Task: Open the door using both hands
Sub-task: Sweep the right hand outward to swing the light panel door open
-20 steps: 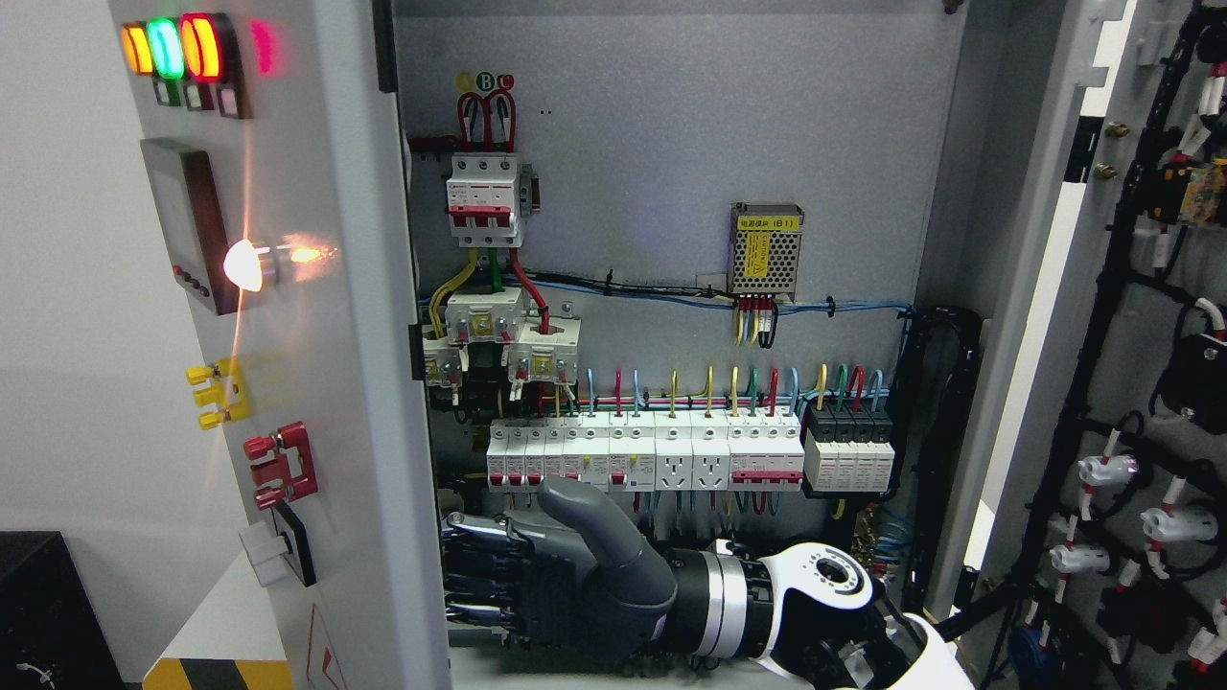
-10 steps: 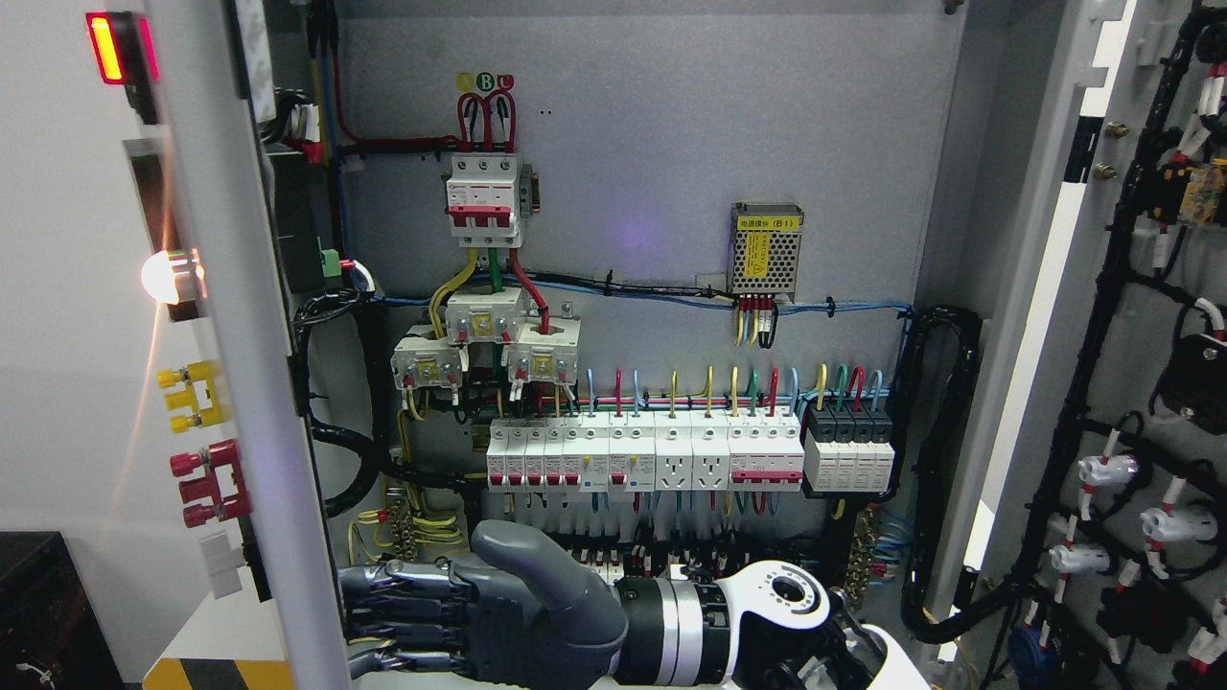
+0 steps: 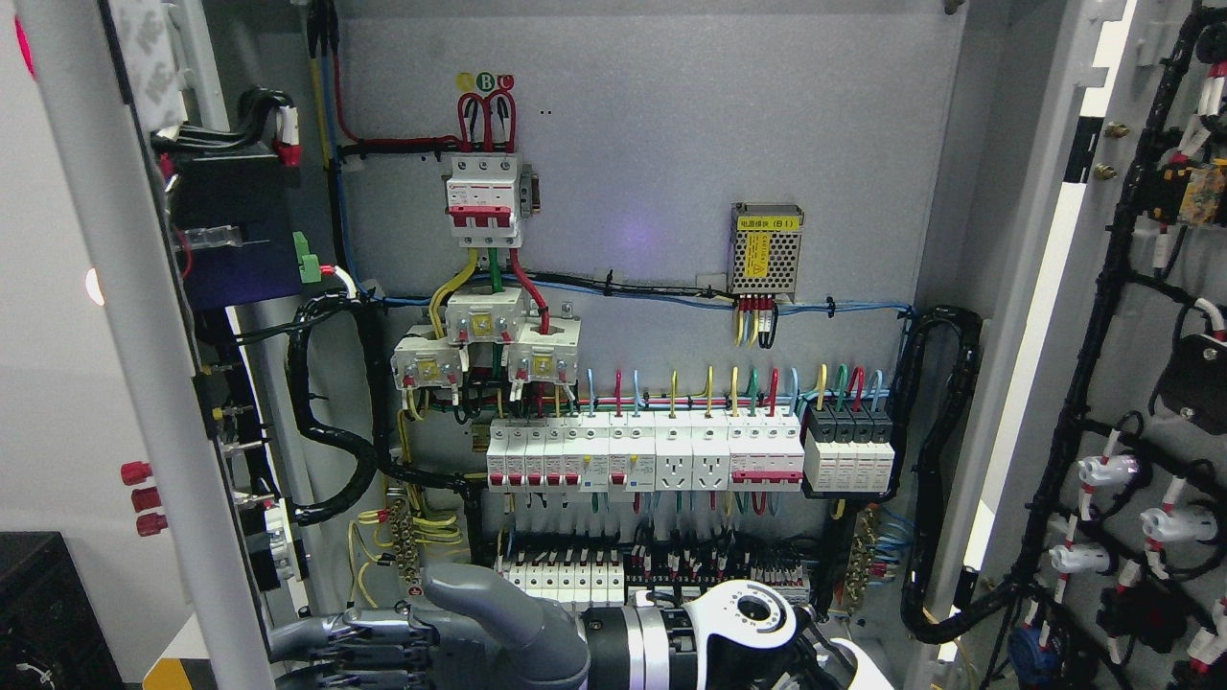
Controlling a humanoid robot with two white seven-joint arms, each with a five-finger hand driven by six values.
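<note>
Low, right robot hand [image 3: 383,647] against door edge [image 3: 144,383]

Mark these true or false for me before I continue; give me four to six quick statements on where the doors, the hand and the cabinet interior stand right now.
1. The left door is swung open, its edge facing the camera. True.
2. The right hand reaches toward the left door's lower edge, fingers extended. True.
3. The right door is closed. False: it stands open, with wiring on its inner face showing.
4. The metal-cased power supply hangs below the row of breakers. False: it is mounted above them.
5. The left hand grips the right door. False: no left hand is in view.
</note>
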